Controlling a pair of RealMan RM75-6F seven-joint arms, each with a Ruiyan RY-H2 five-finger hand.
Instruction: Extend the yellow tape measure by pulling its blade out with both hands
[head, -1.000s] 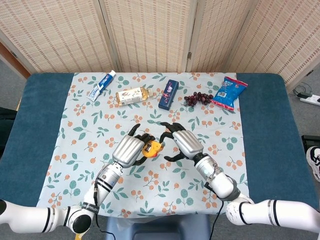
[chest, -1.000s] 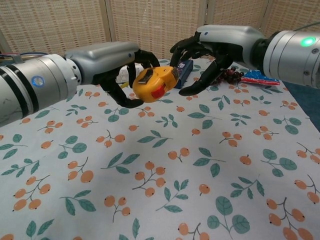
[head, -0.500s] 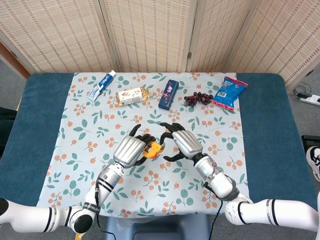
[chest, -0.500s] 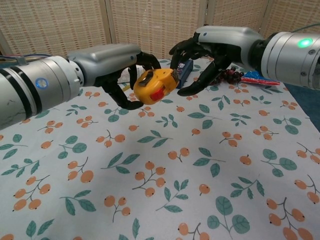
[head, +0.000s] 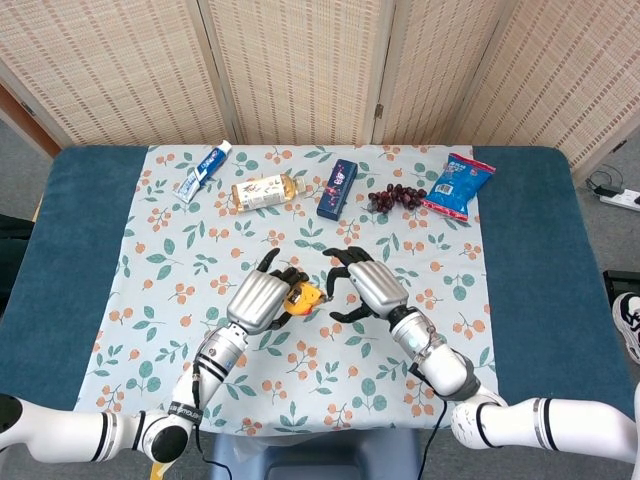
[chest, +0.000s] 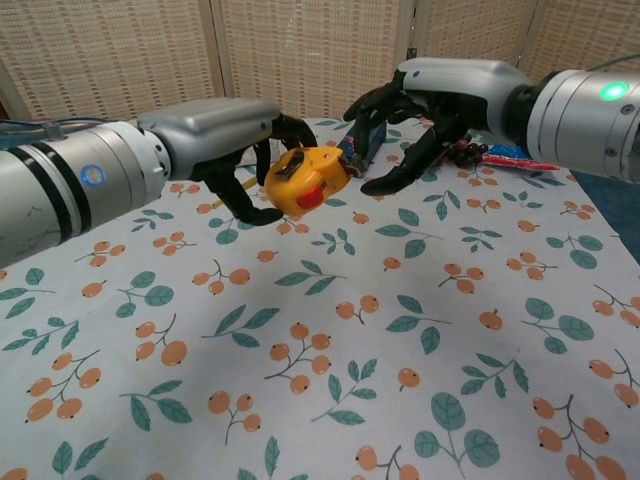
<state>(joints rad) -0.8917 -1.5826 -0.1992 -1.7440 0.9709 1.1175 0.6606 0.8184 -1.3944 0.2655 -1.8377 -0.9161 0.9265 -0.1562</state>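
At frame centre, the left hand (chest: 235, 150) grips the yellow tape measure (chest: 304, 181) above the floral tablecloth (chest: 400, 330). The right hand (chest: 415, 125) is almost still, fingertips apparently pinching the blade tip; hardly any blade shows yet, so pulling has barely begun. No writing is legible.

Bare floral cloth (head: 400, 350) flanks both hands, seemingly.

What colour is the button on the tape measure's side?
Red, on the yellow tape measure; clearest in the chest view.
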